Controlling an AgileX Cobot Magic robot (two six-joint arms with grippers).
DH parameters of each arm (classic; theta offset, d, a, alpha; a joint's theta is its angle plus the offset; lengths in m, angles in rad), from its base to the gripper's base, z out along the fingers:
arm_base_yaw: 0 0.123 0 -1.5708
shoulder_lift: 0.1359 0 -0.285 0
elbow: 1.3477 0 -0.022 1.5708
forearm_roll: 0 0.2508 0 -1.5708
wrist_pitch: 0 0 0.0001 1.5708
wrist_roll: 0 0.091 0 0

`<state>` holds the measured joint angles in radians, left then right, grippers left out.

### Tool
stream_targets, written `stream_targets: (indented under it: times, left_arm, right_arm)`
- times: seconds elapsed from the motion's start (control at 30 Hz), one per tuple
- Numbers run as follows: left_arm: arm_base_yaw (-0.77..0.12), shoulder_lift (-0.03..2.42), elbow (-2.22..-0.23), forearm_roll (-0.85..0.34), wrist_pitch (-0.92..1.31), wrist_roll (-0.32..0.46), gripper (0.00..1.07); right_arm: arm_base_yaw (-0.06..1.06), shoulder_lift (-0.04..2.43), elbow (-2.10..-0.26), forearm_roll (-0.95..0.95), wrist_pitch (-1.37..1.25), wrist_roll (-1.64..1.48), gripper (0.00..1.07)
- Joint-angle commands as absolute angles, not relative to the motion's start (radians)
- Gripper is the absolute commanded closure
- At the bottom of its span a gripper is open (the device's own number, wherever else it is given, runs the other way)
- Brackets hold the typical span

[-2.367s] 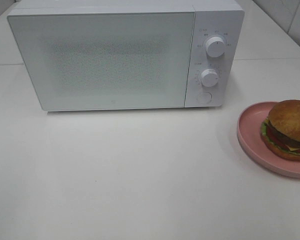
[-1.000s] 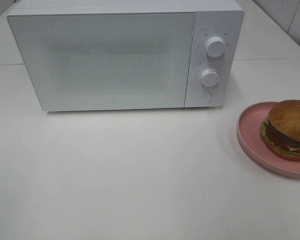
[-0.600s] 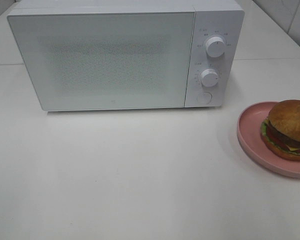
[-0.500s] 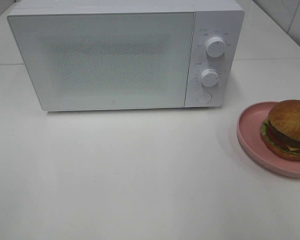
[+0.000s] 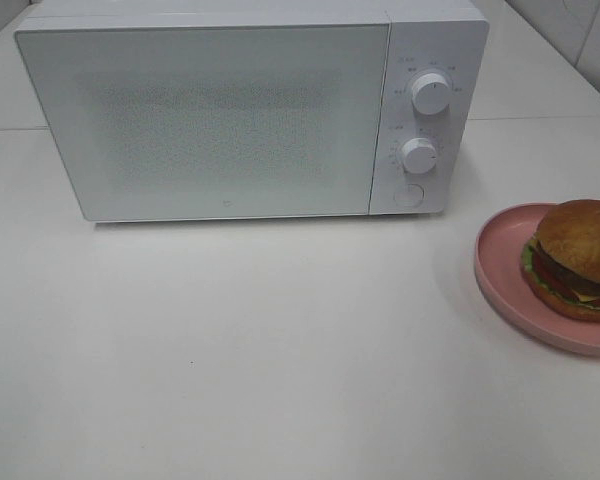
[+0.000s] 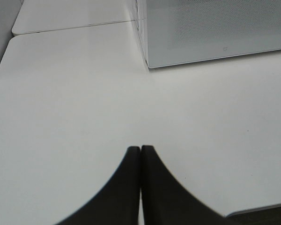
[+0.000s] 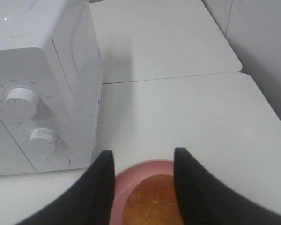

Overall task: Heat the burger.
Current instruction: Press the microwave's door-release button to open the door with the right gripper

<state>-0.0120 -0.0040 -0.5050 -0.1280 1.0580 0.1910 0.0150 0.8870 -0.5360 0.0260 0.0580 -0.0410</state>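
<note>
Burger with round golden-brown bun (image 5: 580, 240) is set on a shallow pink plate (image 5: 495, 265), far right. Black left gripper (image 6: 140, 149) is pressed together over white table (image 5: 280, 350); closed white microwave (image 5: 210, 120) is centred; right gripper (image 7: 143, 151) is spread, plate beyond.

Room in front of the microwave, tighter on my right

The large white box-shaped microwave (image 5: 230, 110) is blocking the back of the matte white table (image 5: 280, 340), its door sitting shut, while a broad bare stretch is lying open in front of it for either arm. On my right, the shallow pink plate (image 5: 495, 265) is carrying the golden-bun burger (image 5: 580, 255) well apart from the microwave, leaving a lane between them. My right gripper (image 7: 143, 152) is hanging over the bun, fingers spread.
</note>
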Motion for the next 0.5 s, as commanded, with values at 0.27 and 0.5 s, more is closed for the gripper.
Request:
stream_targets:
  times: [0.27, 0.5]
  left_arm:
    - [-0.012, -0.024, -0.505, -0.132, 1.045, 0.192, 1.06]
    - [-0.012, -0.024, -0.505, -0.132, 1.045, 0.192, 1.06]
  right_arm:
    - [0.017, 1.092, -0.542, 0.028, -0.239, -0.047, 1.07]
    - [0.117, 1.209, -0.542, 0.028, -0.330, 0.000, 1.07]
